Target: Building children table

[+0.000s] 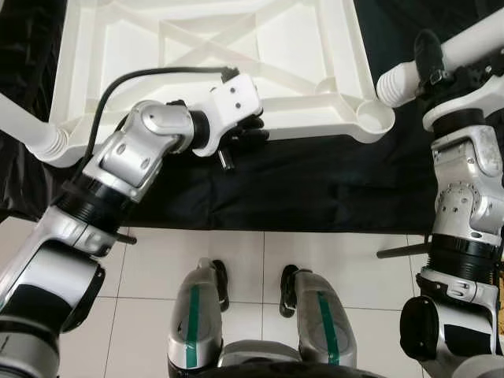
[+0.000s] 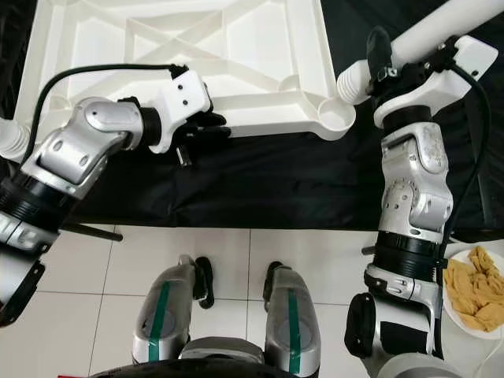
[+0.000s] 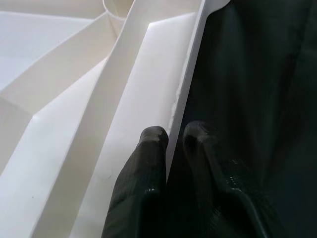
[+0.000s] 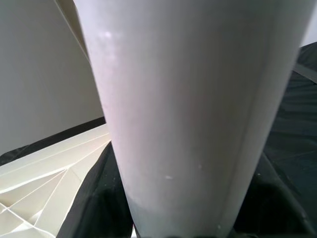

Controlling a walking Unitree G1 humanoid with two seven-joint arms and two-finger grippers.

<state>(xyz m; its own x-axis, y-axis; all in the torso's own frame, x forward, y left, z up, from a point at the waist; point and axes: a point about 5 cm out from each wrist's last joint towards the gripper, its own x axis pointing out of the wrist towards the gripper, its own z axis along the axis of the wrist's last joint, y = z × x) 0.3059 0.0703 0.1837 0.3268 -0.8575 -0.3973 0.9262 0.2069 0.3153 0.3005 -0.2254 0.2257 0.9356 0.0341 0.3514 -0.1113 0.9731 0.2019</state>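
The white plastic table top [image 1: 315,110] lies upside down on a black cloth, its ribbed underside facing up. My left gripper [image 1: 250,130] is slightly open over the near rim, one finger [image 3: 151,148] inside and the other outside [image 3: 200,141]. My right gripper [image 2: 378,55] is shut on a white table leg [image 2: 441,27], which it holds slanted above the cloth. The leg's ribbed end [image 1: 394,83] hovers just beside the round socket [image 1: 376,118] at the near right corner. In the right wrist view the leg [image 4: 188,114] is very close.
A second white leg [image 1: 27,126] meets the table top's near left corner. The black cloth [image 1: 315,181] ends at white floor tiles by my feet. A plate of fried food [image 2: 474,299] sits on the floor at my right.
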